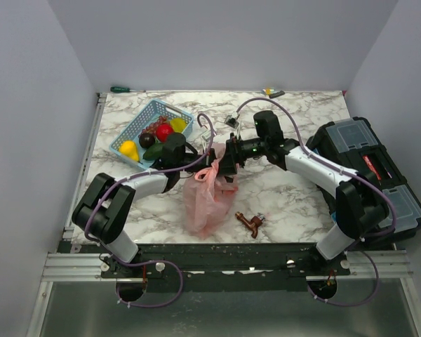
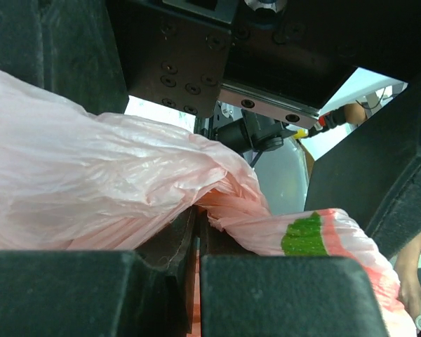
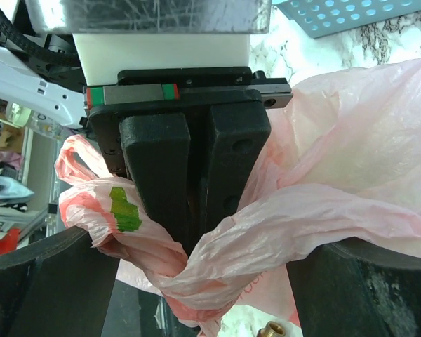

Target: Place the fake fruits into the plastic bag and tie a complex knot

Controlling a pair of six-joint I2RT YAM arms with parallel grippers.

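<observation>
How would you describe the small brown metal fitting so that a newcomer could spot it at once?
On the marble table, find the pink plastic bag in the middle. Just right of its lower end, toward the near edge, lies the brown metal fitting. Unlike the soft pink bag and the big black toolbox further right, it is tiny and coppery.

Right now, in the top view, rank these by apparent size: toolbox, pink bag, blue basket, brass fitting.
1. Black toolbox
2. Blue basket and pink bag: too alike to rank
3. Brass fitting, smallest
</observation>
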